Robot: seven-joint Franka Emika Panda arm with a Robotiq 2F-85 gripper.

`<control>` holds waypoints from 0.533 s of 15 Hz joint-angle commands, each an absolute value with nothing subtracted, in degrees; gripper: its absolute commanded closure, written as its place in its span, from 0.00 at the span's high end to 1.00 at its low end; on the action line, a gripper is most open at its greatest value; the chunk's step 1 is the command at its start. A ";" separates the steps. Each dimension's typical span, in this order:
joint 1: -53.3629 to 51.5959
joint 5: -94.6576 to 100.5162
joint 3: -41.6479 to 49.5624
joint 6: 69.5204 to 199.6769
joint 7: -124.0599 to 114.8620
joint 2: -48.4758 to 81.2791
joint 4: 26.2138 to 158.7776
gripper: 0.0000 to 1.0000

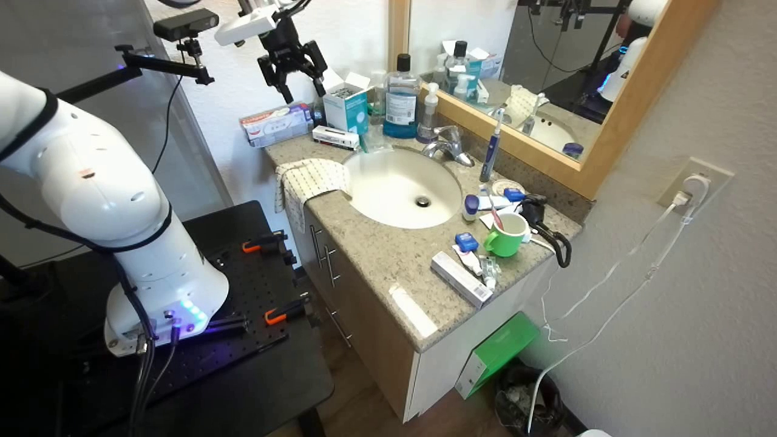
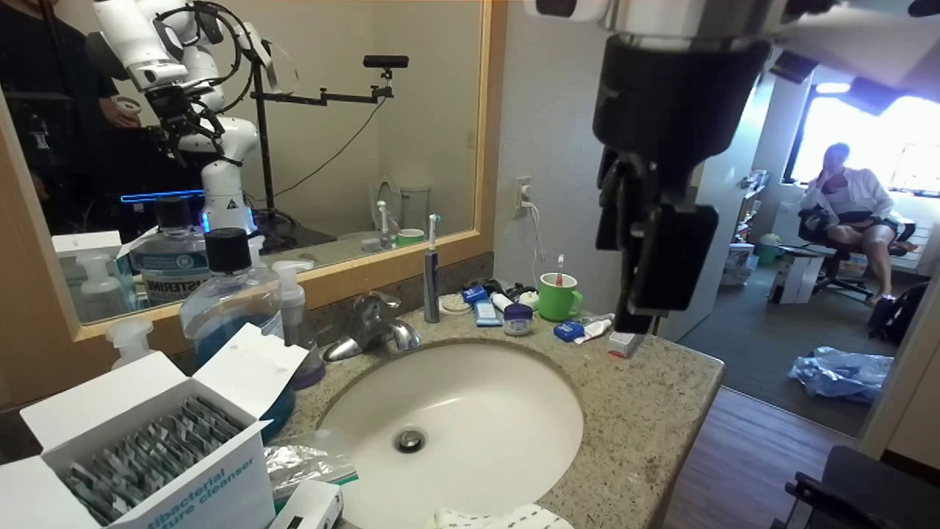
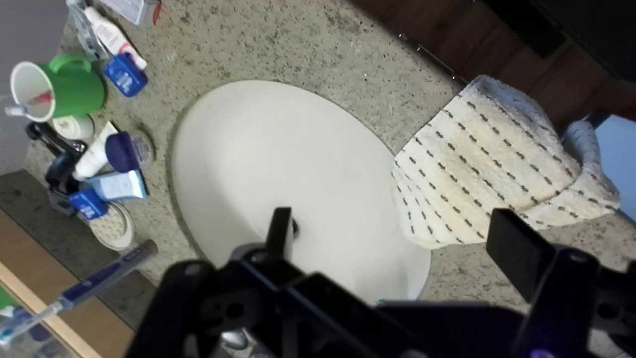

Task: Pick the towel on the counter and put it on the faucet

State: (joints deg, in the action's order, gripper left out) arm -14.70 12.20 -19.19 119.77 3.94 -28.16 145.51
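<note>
A cream towel with dark dashes point(image 1: 312, 177) lies on the counter beside the sink, draped over the front edge. In the wrist view the towel point(image 3: 477, 164) is folded, and one end reaches over the sink rim. Only a small part of the towel point(image 2: 499, 519) shows at the bottom of an exterior view. The chrome faucet point(image 1: 449, 145) stands behind the sink and also shows in an exterior view point(image 2: 374, 323). In the wrist view the faucet point(image 3: 234, 339) is mostly hidden by the gripper. My black gripper point(image 1: 303, 96) is open and empty, raised above the counter; its fingers point(image 3: 392, 219) are wide apart.
The sink point(image 1: 394, 194) is set in the counter. A mouthwash bottle point(image 1: 400, 100), soap pump point(image 1: 428, 112) and open box point(image 1: 347, 106) stand at the back. An electric toothbrush point(image 1: 490, 152) stands beside the faucet. A green cup point(image 1: 505, 240) and several toiletries sit at the far end. A mirror point(image 2: 294, 147) is behind.
</note>
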 commanded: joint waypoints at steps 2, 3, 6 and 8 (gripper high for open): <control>-17.68 16.44 -18.32 128.94 11.64 -20.88 146.00 1.00; -18.14 17.21 -18.22 131.09 13.50 -19.69 146.30 1.00; -19.20 18.49 -17.43 137.10 20.47 -16.29 147.00 1.00; -19.78 18.31 -16.57 139.07 26.60 -13.67 147.05 1.00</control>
